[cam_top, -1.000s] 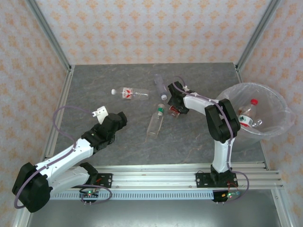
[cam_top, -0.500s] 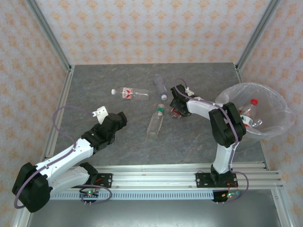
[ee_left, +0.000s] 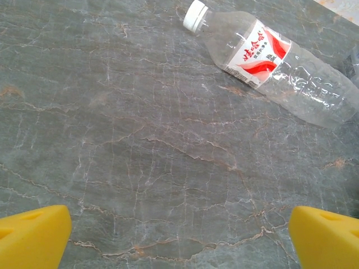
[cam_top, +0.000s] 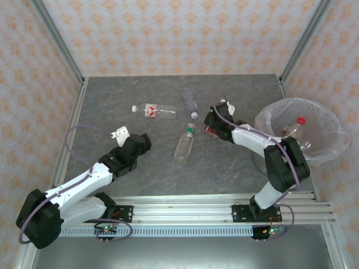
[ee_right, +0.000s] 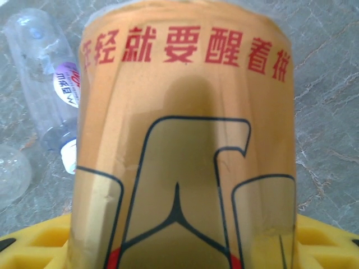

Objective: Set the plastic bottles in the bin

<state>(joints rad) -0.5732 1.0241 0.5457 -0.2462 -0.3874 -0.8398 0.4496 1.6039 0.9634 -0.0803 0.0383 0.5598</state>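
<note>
My right gripper is shut on an orange-labelled plastic bottle, whose body stands between the yellow pads in the right wrist view. Three more plastic bottles lie on the table: one with a red-and-white label, a clear one with a purple label, and a green-capped one. The bin stands at the right edge, with bottles inside it. Left of centre, my left gripper is open over bare table, short of the red-and-white bottle.
The grey marble table is framed by metal posts and patterned walls. The bin's rim reaches close to my right arm's elbow. The arm bases sit on a rail along the near edge.
My right gripper has tightened on the orange-labelled bottle, and the right arm has risen a little. The left arm has barely moved.
</note>
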